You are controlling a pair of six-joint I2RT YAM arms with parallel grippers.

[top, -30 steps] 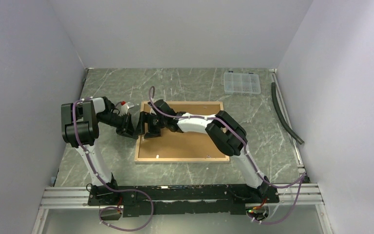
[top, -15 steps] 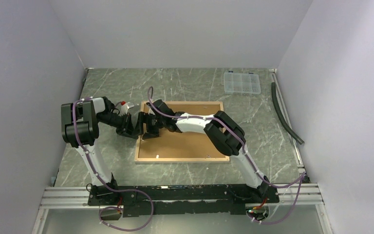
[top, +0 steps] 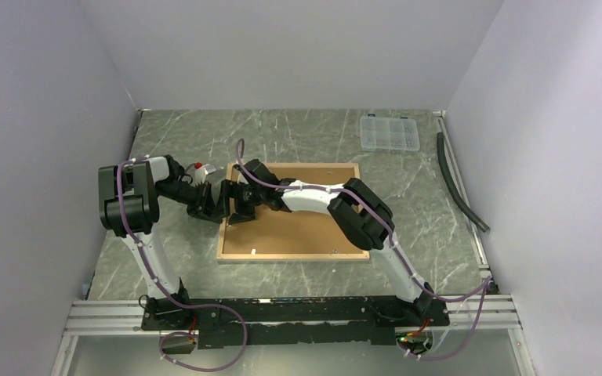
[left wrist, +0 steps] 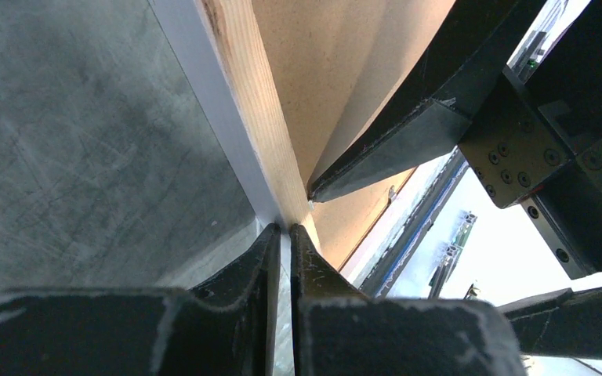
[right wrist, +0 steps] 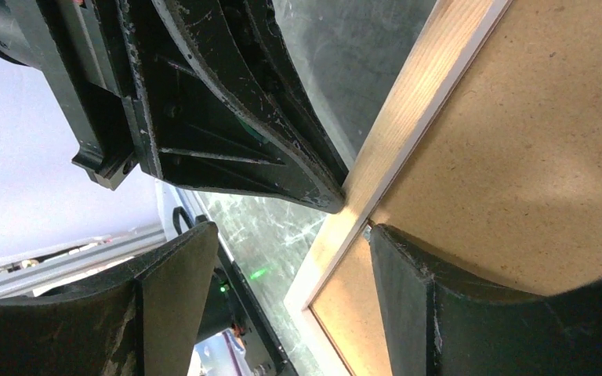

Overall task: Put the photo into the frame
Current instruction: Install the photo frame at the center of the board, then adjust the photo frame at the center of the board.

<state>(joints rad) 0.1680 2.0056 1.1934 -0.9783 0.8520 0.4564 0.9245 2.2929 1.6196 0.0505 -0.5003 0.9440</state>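
Barely anything has shifted: the right gripper has edged slightly left and straddles the left rail of the frame, jaws wide, one finger on the brown backing panel, the other outside over the table. That frame lies back-up mid-table, long axis left to right, and the left gripper meets the same rail from outside, nearly closed, perhaps pinching its lip; the photo shows in no view

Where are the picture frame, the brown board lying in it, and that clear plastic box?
picture frame [top: 298, 256], top view, on its near wooden rail.
brown backing board [top: 302, 229], top view, on its bare middle.
clear compartment box [top: 389, 132], top view, on its centre.
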